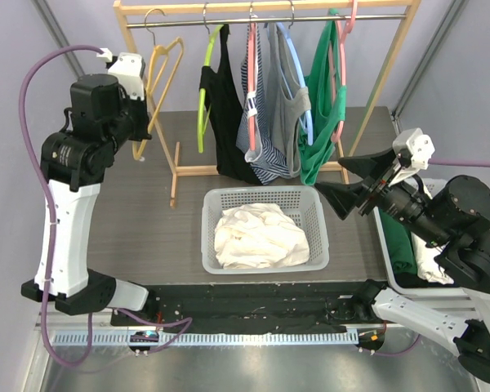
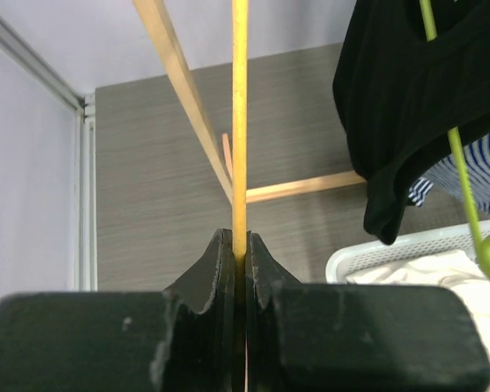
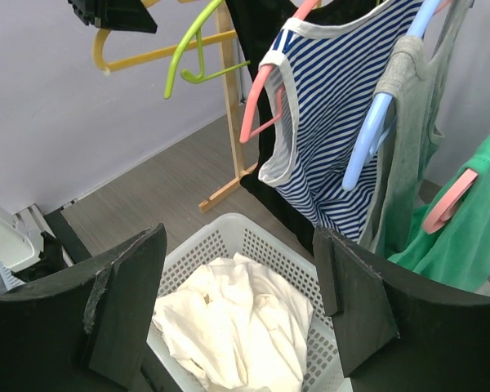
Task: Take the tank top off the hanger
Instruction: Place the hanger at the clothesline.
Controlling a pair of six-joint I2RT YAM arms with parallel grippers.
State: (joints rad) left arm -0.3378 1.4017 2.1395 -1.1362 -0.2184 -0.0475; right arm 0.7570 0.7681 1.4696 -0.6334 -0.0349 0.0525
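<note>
Yellow hanger (image 2: pixel 240 122) cut off at top edge, black top (image 2: pixel 408 106) cropped top right, basket (image 2: pixel 408 247) clipped at right, green cloth (image 1: pixel 402 249) half hidden behind right arm (image 1: pixel 465 216).

Setting: robot test cell, lab type. You have:
- plain pale partition walls (image 1: pixel 16 49) on both sides of the frame
- metal frame post (image 1: pixel 59 28), upper left
- grey wood-grain table (image 1: pixel 147 220)
- small wooden garment rack (image 1: pixel 229 7) standing on it, top centre
- white mesh basket (image 1: pixel 261 193), centre
- purple cable (image 1: pixel 21 106), left edge

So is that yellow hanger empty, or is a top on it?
Empty: the yellow hanger hangs bare on the rail, pinched by the left gripper.
</note>
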